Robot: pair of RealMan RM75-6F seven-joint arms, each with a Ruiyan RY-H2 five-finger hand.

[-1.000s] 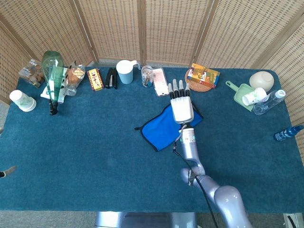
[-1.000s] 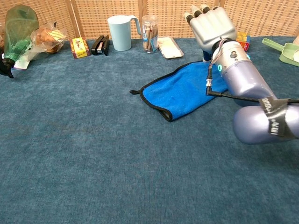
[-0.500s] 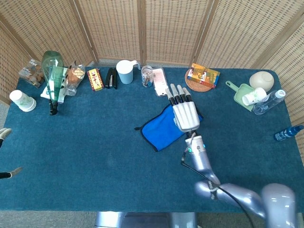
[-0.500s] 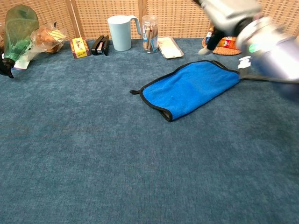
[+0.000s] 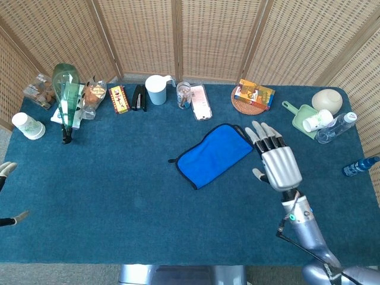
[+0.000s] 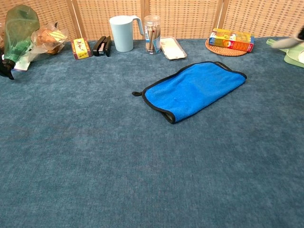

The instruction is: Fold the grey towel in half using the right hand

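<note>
Left hand point(image 5: 7, 169) only a sliver at table's far left edge; finger state unreadable. Towel point(image 5: 215, 154) (blue, not grey) lies mid-table, long axis slanting lower-left to upper-right. Right hand point(image 5: 276, 163) just right of its upper-right end, fingers spread, holding nothing; clearly the nearer hand.

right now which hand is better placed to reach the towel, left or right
Right. The right hand hovers open just beside the towel, near its right end, touching nothing. The left hand barely shows at the table's far left edge, well away from the towel.
</note>
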